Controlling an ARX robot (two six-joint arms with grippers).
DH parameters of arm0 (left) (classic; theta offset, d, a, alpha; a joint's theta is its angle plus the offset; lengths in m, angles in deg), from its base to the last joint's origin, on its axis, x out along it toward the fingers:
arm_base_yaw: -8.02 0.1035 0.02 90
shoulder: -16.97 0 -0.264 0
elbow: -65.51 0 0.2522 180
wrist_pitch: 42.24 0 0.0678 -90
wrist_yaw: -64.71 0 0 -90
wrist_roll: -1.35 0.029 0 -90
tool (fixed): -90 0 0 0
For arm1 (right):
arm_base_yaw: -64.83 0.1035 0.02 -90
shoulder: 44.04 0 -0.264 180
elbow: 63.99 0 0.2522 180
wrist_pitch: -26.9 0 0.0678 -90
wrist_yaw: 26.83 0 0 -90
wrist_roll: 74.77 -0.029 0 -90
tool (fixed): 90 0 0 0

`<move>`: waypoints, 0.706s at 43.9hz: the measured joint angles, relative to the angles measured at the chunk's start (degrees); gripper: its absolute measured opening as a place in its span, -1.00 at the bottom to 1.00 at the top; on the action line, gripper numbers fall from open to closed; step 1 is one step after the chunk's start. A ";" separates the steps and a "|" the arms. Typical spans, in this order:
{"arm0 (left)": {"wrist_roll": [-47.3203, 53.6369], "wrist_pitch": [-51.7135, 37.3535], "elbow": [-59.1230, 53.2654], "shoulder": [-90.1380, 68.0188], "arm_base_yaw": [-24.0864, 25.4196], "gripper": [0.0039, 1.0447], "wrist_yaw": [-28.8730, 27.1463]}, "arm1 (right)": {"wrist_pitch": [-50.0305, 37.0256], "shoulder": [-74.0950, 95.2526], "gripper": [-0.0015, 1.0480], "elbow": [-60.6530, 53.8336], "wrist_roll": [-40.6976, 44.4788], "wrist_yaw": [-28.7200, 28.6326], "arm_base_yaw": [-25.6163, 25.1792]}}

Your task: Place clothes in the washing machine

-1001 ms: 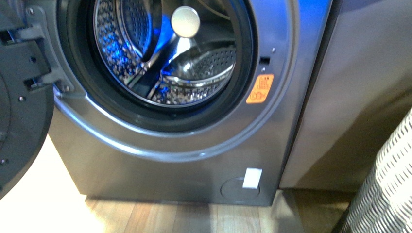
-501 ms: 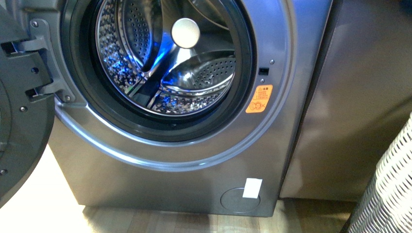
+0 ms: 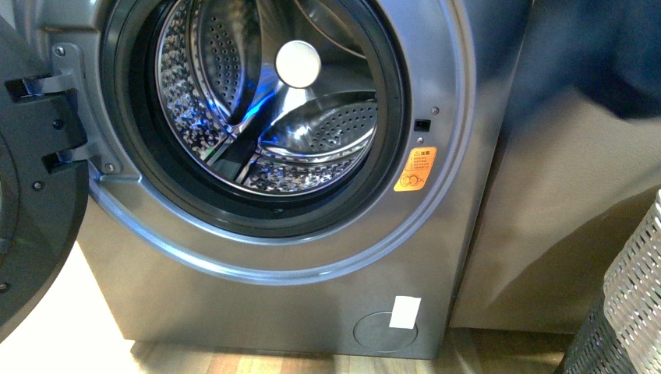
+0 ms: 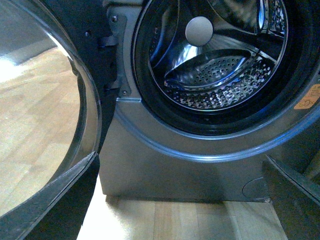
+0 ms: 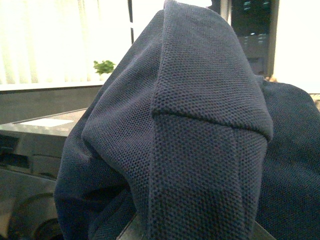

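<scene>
Washing machine (image 3: 296, 257): grey front-loader directly ahead of you, its door (image 3: 31, 195) swung out to the left so the porthole is free. The steel drum (image 3: 312, 132) holds nothing. Clothes (image 5: 200, 125): navy fabric, not yet in the machine, held in your right gripper and filling its wrist view, probably raised to clear the rim. A blurred blue edge shows far right, over the cabinet (image 3: 561, 218). Right gripper: jaws closed on the cloth. Left gripper (image 4: 180, 165): fingers spread, nothing between them, low before the porthole. Surroundings: pale wooden floor (image 3: 273, 362); white woven basket (image 3: 623, 312) near right; bright curtained window (image 5: 50, 40) and a small plant (image 5: 104, 66).
</scene>
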 joint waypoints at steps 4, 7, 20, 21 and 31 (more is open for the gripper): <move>0.00 0.00 0.00 0.00 0.00 0.88 0.00 | 1.51 3.41 -0.77 3.78 0.00 0.31 5.51; 0.00 0.00 0.00 0.00 0.00 0.88 0.00 | 2.05 5.66 -0.77 5.90 0.00 0.66 9.31; 0.00 0.00 0.00 0.00 0.00 0.88 0.00 | 4.04 10.99 -0.77 11.41 -0.57 -3.74 14.12; 0.00 0.00 0.00 0.00 0.00 0.88 0.00 | 4.04 11.13 -0.77 11.43 -0.72 -4.24 14.12; 0.02 0.00 0.00 0.00 0.00 0.88 -0.02 | -0.37 14.64 -0.77 12.13 -1.14 -4.48 15.87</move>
